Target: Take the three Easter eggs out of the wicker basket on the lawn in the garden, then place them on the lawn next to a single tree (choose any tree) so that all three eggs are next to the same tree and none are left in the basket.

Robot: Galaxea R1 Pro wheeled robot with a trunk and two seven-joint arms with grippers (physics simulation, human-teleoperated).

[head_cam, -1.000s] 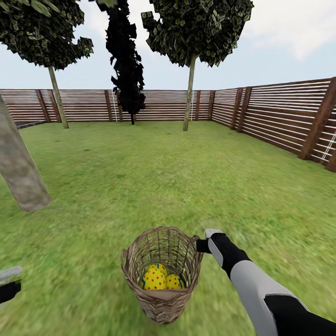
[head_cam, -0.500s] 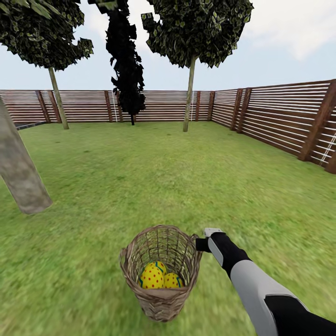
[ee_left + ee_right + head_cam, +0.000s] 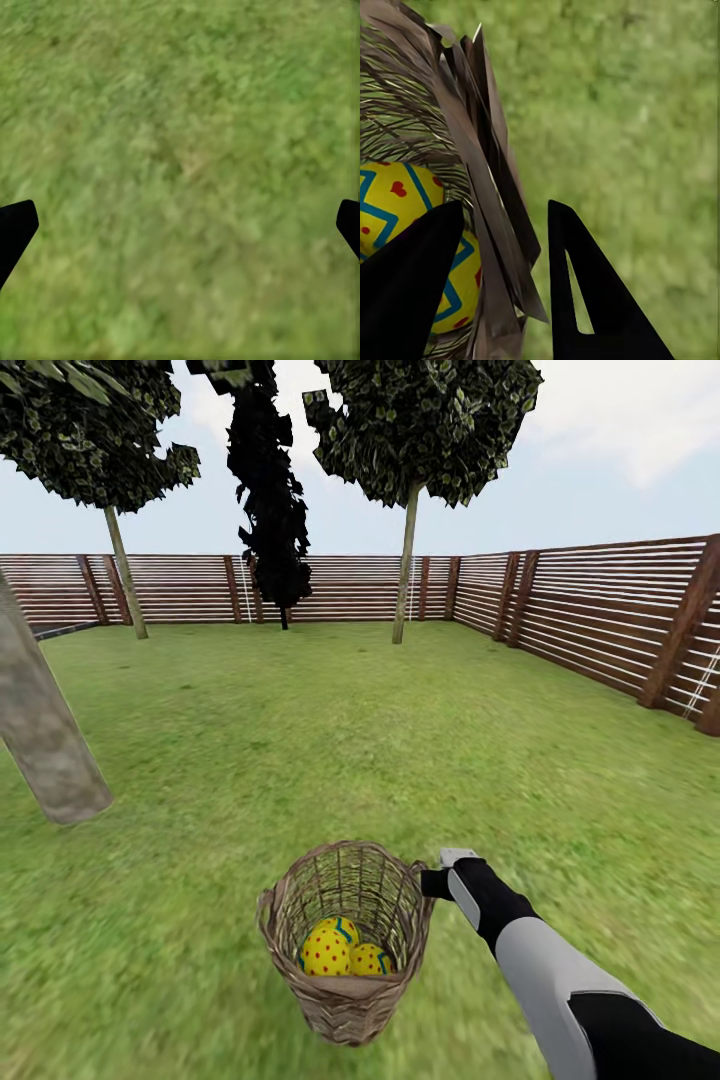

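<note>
My right gripper [image 3: 432, 882] sits at the rim of the basket [image 3: 345, 940], on the basket's right side. In the right wrist view its two black fingers [image 3: 585, 300] straddle the woven wall: one finger is inside, in front of an egg, the other outside over the grass. The jaws are closed down to a narrow gap with the wall between them, so I read it as pinching the basket rim. My left gripper [image 3: 180, 225] hangs over bare grass, and its two dark fingertips [image 3: 15, 229] stand far apart at opposite sides of the left wrist view, spread wide with nothing between them.

From largest to smallest: the lawn [image 3: 400, 740] runs from under me out to the slatted wooden fence [image 3: 600, 610] that closes the garden at the back and on the right. A thick grey-brown tree trunk [image 3: 45, 750] rises from the grass on the left, well apart from the basket. Two thin-trunked trees [image 3: 405, 560] and a black cone-shaped tree [image 3: 270, 510] stand near the back fence. The basket hangs upright from my right gripper above the lawn close in front of me. The eggs [image 3: 327, 952] lie inside it at the bottom, yellow with red dots and blue-green zigzags, touching one another; I can clearly make out two, and a third is partly hidden behind them.
</note>
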